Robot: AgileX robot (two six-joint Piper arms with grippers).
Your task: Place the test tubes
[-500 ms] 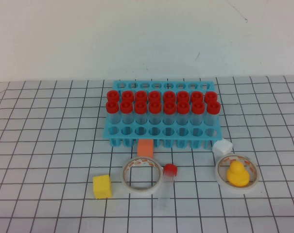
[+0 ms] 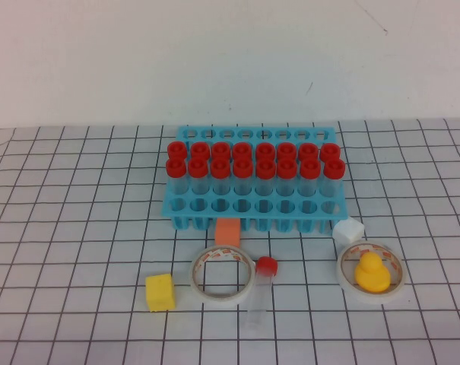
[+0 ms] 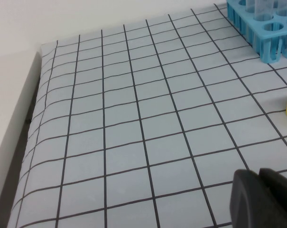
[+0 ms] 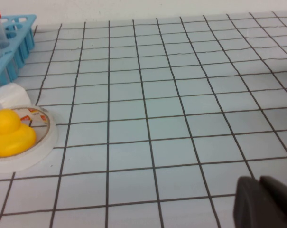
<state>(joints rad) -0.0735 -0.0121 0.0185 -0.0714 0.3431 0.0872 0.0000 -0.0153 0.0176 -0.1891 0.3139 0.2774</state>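
Observation:
A blue rack stands mid-table with two rows of red-capped test tubes; its front and back rows of holes are empty. One loose red-capped test tube lies flat in front of it, beside a tape roll. Neither arm shows in the high view. My left gripper is shut, empty, over bare grid cloth near the table's left side, the rack's corner far ahead. My right gripper is shut, empty, over the grid cloth right of the duck.
In front of the rack lie an orange block, a white tape roll, a yellow cube and a white cube. A second tape roll rings a yellow duck. The table's left edge drops off.

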